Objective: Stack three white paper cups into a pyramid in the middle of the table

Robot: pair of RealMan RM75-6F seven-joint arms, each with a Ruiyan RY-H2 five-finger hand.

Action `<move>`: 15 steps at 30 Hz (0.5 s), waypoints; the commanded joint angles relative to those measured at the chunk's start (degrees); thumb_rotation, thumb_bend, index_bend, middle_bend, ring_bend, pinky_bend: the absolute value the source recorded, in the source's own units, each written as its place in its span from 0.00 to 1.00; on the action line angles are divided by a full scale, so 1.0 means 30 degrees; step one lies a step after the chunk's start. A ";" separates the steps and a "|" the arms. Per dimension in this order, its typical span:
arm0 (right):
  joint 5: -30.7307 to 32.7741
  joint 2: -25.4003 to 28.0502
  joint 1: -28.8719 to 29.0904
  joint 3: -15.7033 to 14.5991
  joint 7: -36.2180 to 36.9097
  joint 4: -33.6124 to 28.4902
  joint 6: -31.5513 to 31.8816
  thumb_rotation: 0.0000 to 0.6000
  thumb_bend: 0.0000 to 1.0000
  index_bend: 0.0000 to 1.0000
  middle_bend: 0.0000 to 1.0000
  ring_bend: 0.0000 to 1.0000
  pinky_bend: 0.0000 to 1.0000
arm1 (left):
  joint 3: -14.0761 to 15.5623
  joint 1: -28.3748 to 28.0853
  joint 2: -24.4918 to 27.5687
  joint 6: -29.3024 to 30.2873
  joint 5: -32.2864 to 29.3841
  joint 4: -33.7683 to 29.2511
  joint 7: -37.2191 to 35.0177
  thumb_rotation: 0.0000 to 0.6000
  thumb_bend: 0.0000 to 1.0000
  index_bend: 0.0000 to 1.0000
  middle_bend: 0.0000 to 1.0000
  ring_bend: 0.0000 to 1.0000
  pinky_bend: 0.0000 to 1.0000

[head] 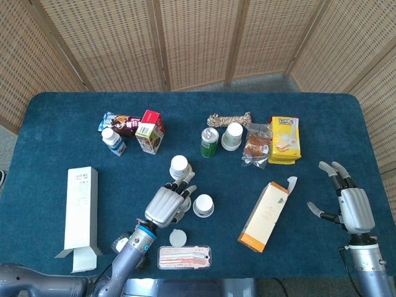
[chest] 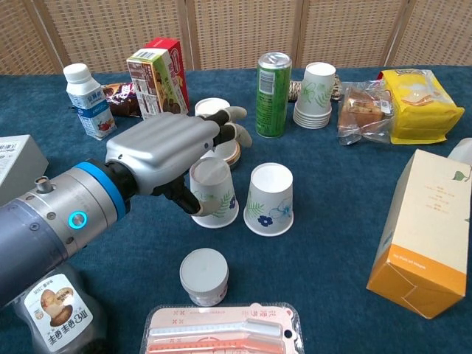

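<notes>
Paper cup (chest: 214, 193), inverted: released by left hand (chest: 169, 151), 2nd cup (chest: 270, 198) just beside; right hand (head: 352, 207) released, fingers spread.

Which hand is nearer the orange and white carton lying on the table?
Right. The right hand rests open just right of the orange and white carton; the left hand is far across, open around a paper cup.

Blue-clothed table (head: 74, 117) under cups (chest: 270, 199), boxes (head: 265, 216)
</notes>
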 commanded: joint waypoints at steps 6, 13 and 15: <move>-0.0017 0.0021 -0.0016 0.0001 0.0009 -0.0079 0.0034 1.00 0.23 0.11 0.22 0.09 0.28 | 0.0723 0.0513 0.1849 0.0532 0.0545 -0.1465 -0.0016 1.00 0.31 0.13 0.00 0.06 0.39; -0.0099 0.0047 -0.0022 -0.0038 -0.0022 -0.0220 0.0051 1.00 0.22 0.11 0.22 0.09 0.28 | 0.1210 0.0985 0.3337 0.1109 0.1481 -0.1427 -0.0593 1.00 0.31 0.11 0.00 0.00 0.36; -0.0128 0.0033 -0.0010 -0.0058 -0.0084 -0.0243 0.0030 1.00 0.22 0.11 0.23 0.09 0.28 | 0.1295 0.1031 0.3466 0.1218 0.1792 -0.1097 -0.0656 1.00 0.31 0.09 0.00 0.00 0.34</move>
